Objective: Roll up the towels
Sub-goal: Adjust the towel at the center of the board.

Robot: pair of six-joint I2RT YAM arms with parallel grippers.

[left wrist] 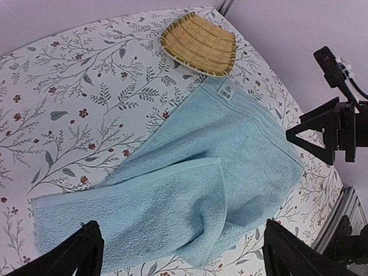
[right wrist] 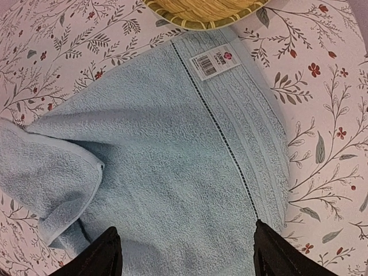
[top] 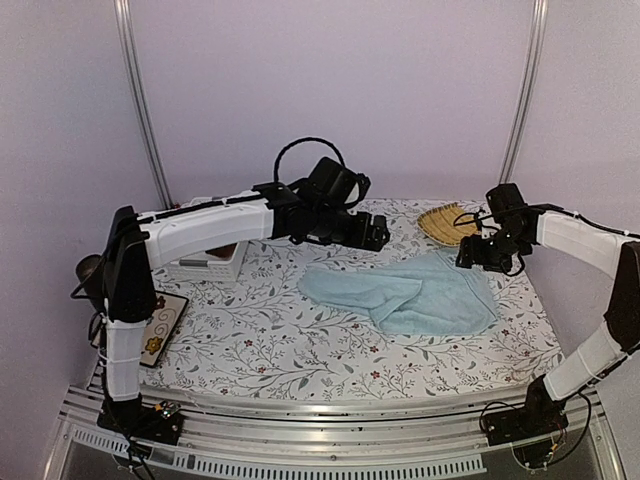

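Right gripper (right wrist: pixel 185 233) gapes, seemingly empty, above blue towel (right wrist: pixel 161 161).

Plain lilac walls (top: pixel 330 80), two slanted metal poles (top: pixel 142 100), floral tablecloth (top: pixel 260 340), ribbed aluminium table edge (top: pixel 330 412).

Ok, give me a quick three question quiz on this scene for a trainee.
1. True or false: the blue towel is rolled up.
2. The towel's label sits at: A the end by the basket; B the opposite end; C the middle.
3. What do the left gripper and right gripper hold?
Key: 1 false, it lies loosely spread. 2 A. 3 nothing; both are open.
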